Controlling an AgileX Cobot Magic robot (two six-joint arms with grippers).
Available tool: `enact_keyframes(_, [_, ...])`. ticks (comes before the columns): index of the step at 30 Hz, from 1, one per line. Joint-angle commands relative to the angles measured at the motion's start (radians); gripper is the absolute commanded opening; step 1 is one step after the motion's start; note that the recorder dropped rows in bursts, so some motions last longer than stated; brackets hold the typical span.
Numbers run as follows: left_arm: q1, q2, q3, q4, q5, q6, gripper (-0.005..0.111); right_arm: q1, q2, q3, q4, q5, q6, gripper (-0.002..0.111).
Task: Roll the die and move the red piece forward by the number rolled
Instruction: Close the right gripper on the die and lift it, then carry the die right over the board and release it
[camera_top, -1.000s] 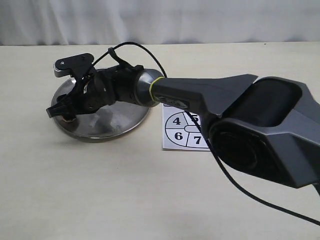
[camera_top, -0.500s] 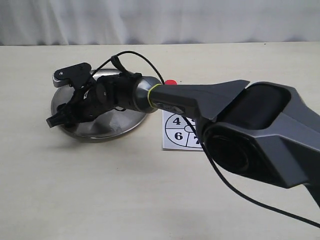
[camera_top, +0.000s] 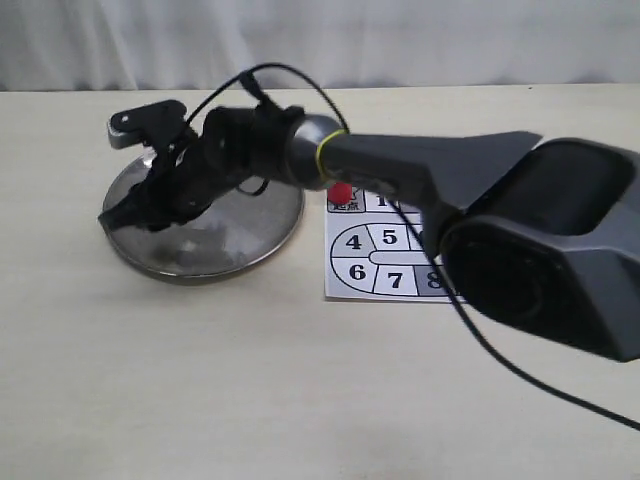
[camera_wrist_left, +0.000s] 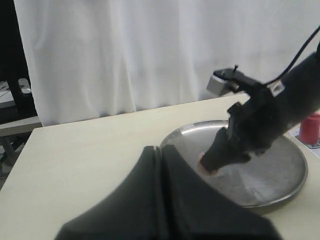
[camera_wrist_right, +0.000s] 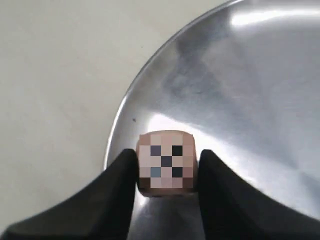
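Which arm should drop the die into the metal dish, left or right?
Right. The right gripper clamps the die over the metal dish, so it probably need only open. The left gripper is shut, empty, and outside the dish.

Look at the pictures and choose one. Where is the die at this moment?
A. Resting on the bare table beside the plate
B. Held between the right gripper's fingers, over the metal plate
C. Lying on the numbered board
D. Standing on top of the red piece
B: the right wrist view shows the die pinched between the two fingers of the right gripper, with the metal plate behind it.
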Motion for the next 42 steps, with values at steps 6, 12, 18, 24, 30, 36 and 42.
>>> enact_keyframes(6, [-0.001, -0.001, 0.002, -0.004, -0.005, -0.002, 0.0, -0.192, -0.286, -0.003, -0.107, 0.3, 0.009, 0.004])
enact_keyframes(12, [-0.001, -0.001, 0.002, -0.004, -0.005, -0.002, 0.0, -0.379, -0.443, 0.137, -0.301, 0.359, 0.134, 0.004])
enact_keyframes(18, [-0.001, -0.001, 0.002, -0.004, -0.005, -0.002, 0.0, -0.523, -0.465, 0.474, -0.32, 0.2, 0.163, 0.004])
enact_keyframes(24, [-0.001, -0.001, 0.002, -0.004, -0.005, -0.002, 0.0, -0.533, -0.443, 0.606, -0.327, 0.119, 0.163, 0.013])
enact_keyframes(30, [-0.001, -0.001, 0.002, -0.004, -0.005, -0.002, 0.0, -0.533, -0.425, 0.606, -0.327, 0.074, 0.163, 0.059])
enact_keyframes(36, [-0.001, -0.001, 0.002, -0.004, -0.005, -0.002, 0.0, -0.533, -0.427, 0.601, -0.327, 0.063, 0.163, 0.08])
enact_keyframes(42, [-0.001, -0.001, 0.002, -0.004, -0.005, -0.002, 0.0, -0.533, -0.427, 0.601, -0.323, 0.063, 0.163, 0.08])
